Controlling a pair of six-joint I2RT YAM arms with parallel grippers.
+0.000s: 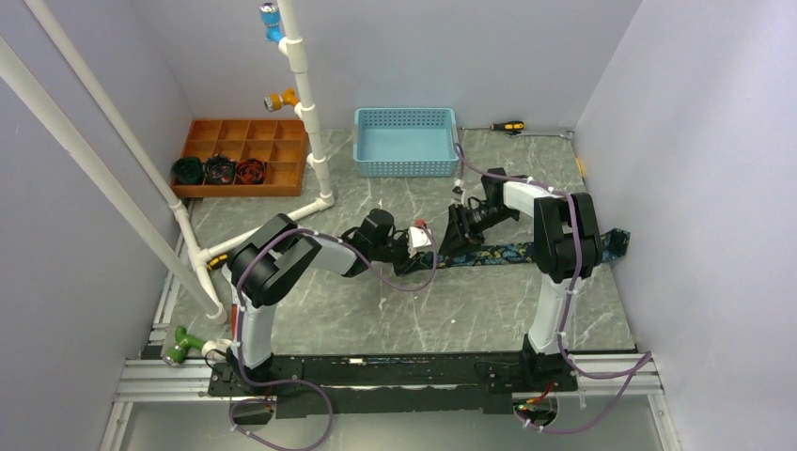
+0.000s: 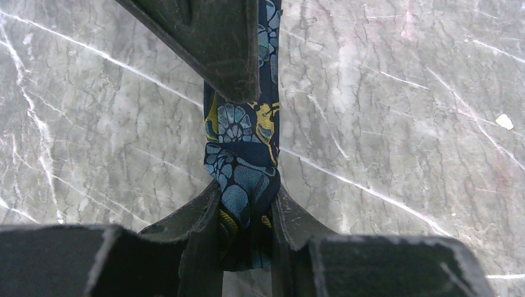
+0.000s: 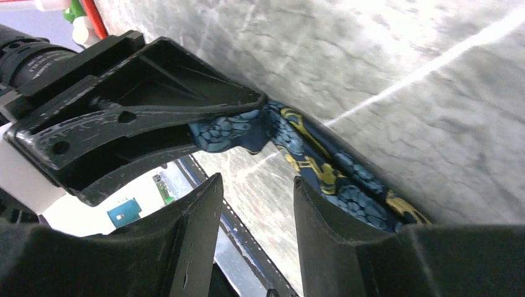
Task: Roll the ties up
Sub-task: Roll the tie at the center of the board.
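Note:
A dark navy tie point(image 1: 503, 253) with blue and gold paisley lies flat on the marble table, running right from the two grippers. My left gripper point(image 2: 246, 210) is shut on the tie's folded narrow end point(image 2: 242, 179); in the top view the left gripper point(image 1: 416, 252) sits at the tie's left end. My right gripper point(image 3: 257, 204) is open, its jaws apart with nothing between them, right beside the tie point(image 3: 322, 167) and facing the left gripper's fingers point(image 3: 142, 117). In the top view the right gripper point(image 1: 455, 237) stands just right of the left one.
A light blue basket point(image 1: 406, 141) stands at the back centre. A wooden compartment tray point(image 1: 246, 155) with three dark rolled items sits back left. White pipes point(image 1: 310, 122) cross the left side. A screwdriver point(image 1: 507, 126) lies by the back wall.

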